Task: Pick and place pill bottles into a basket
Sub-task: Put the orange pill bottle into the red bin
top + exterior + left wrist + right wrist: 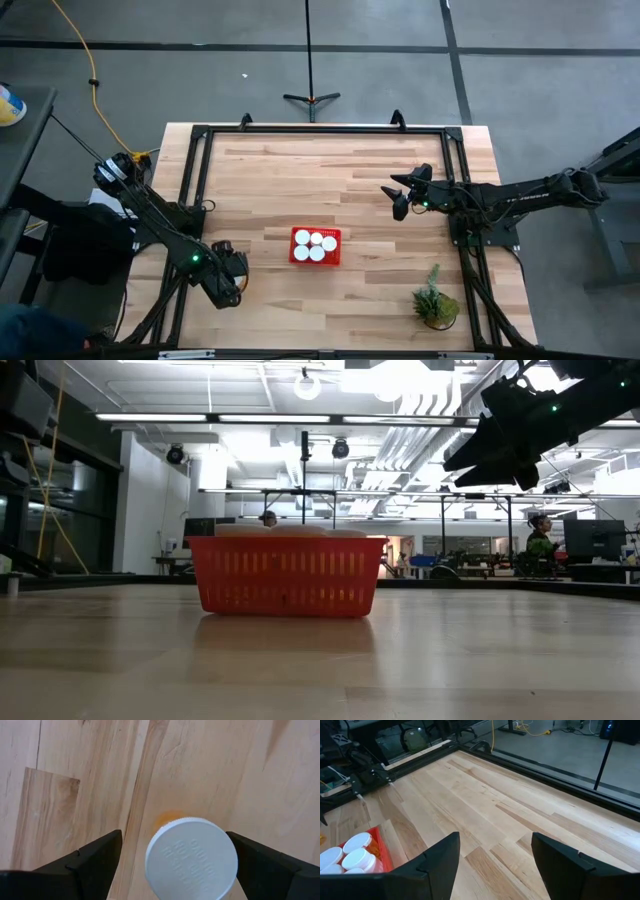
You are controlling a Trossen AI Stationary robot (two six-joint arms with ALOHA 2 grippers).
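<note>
Straddling a pill bottle (191,857), left fingers (90,865) apart

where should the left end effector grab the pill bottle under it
Grip it from straight above, across the round white cap. The pill bottle stands upright, its cap facing up between the left end effector's open fingers, with bare table around it, so lowering and closing looks enough.

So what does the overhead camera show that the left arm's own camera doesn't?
Only overhead: the red basket holding white-capped bottles, a green plant, and the right pincer raised over bare table. Only the left wrist camera: one bottle's white cap standing between the left pincer's open fingers. Both show the wooden table.
</note>
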